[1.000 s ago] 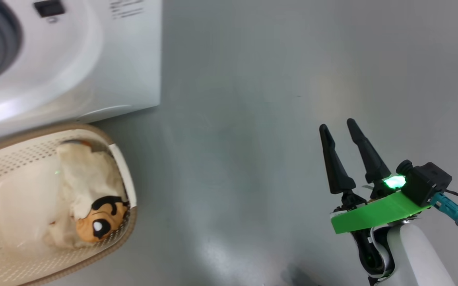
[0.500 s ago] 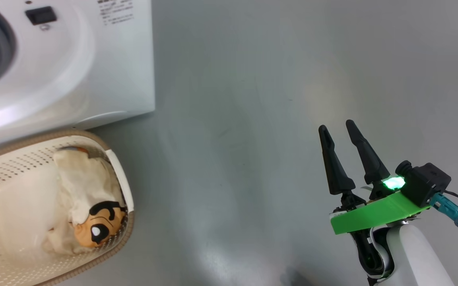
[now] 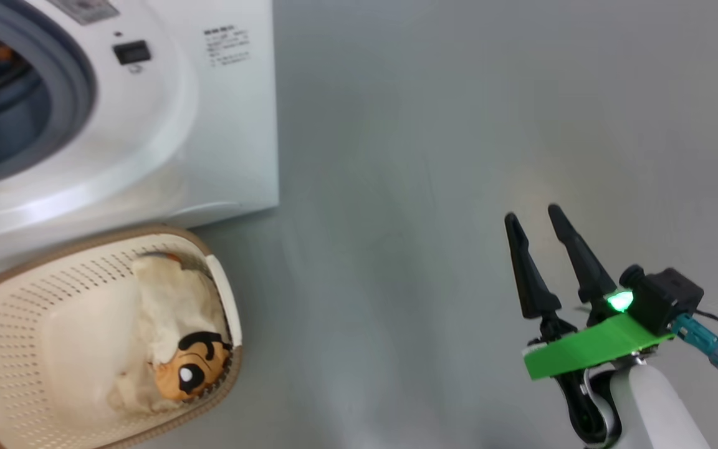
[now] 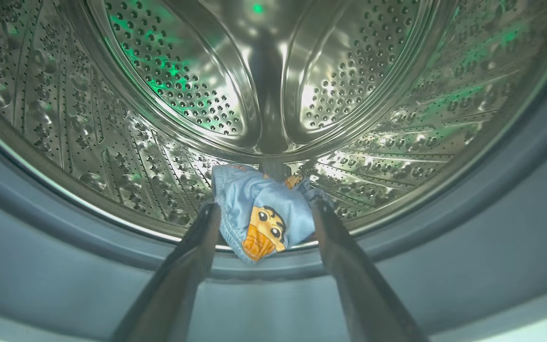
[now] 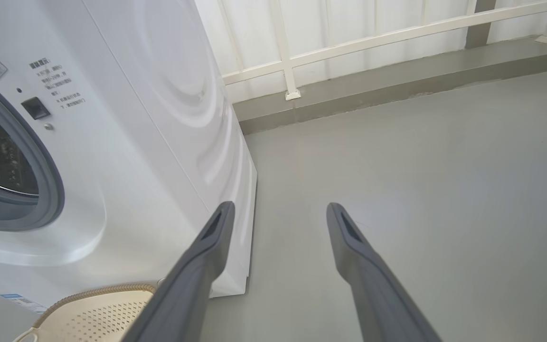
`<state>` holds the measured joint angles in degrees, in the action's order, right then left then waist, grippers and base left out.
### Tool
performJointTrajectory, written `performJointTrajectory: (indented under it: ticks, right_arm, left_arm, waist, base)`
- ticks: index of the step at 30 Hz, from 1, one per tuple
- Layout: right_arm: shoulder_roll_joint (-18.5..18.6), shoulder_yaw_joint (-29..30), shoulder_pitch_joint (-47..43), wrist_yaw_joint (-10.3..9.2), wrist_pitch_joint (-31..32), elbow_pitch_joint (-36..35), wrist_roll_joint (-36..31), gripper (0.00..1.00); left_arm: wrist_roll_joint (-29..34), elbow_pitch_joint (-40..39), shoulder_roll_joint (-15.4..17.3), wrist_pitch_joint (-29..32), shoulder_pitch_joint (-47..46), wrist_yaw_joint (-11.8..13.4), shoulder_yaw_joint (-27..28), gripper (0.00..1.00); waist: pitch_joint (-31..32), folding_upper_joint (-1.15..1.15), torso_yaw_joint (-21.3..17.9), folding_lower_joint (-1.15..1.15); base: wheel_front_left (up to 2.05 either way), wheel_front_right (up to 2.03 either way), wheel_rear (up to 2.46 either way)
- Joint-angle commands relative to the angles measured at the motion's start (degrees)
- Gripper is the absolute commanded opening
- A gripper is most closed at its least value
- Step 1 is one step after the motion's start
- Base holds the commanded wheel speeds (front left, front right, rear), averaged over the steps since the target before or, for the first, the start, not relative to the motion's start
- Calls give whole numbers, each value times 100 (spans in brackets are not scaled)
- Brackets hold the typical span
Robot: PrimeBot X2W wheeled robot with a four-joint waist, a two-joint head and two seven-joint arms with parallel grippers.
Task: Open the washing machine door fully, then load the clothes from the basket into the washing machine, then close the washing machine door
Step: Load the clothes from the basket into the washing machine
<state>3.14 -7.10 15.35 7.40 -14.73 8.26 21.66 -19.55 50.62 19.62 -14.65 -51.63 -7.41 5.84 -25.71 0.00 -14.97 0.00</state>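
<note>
A: Status of the left tool point(image 4: 265, 205)?
B: Fingers apart inside the drum point(image 4: 159, 71); the blue garment point(image 4: 254, 202) lies between them.
A: And the right tool point(image 3: 531, 212)?
B: Fingers apart, empty, above the floor point(image 3: 427, 156). The cream garment point(image 3: 169, 299) lies in the basket point(image 3: 22, 293) beside the washing machine point(image 3: 222, 125).

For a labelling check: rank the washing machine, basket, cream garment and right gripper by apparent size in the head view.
1. washing machine, cropped by the frame.
2. basket.
3. cream garment and right gripper: look alike, gripper probably nearer the camera, so unranked.
</note>
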Motion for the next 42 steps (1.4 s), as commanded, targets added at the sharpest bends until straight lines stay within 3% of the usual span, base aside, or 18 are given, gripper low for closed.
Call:
performJointTrajectory:
  ticks: [1, 10, 18, 42]
  right_arm:
    - [86, -103, -192, 9, -27, -83, -46, 100]
    - [371, -30, -475, 9, -27, 0, -30, 100]
    - [594, 52, -760, 9, -27, 44, -37, 100]
    - [869, 297, -1529, 9, -27, 79, 19, 100]
  left_arm:
    - [34, -365, 157, -34, 427, -7, 197, 100]
    - [200, -1335, -422, -34, 1888, -7, 527, 100]
    - [341, -1924, -734, -35, 2804, -7, 552, 100]
    - [428, -3425, -1248, -35, 5009, -8, 562, 100]
  waist:
    - [326, 0, 193, 0]
    - [931, 0, 475, 0]
    - [1329, 0, 711, 0]
    - [2128, 0, 1016, 0]
  base:
    - [0, 0, 0]
    - [0, 0, 0]
    - [0, 0, 0]
    - [0, 0, 0]
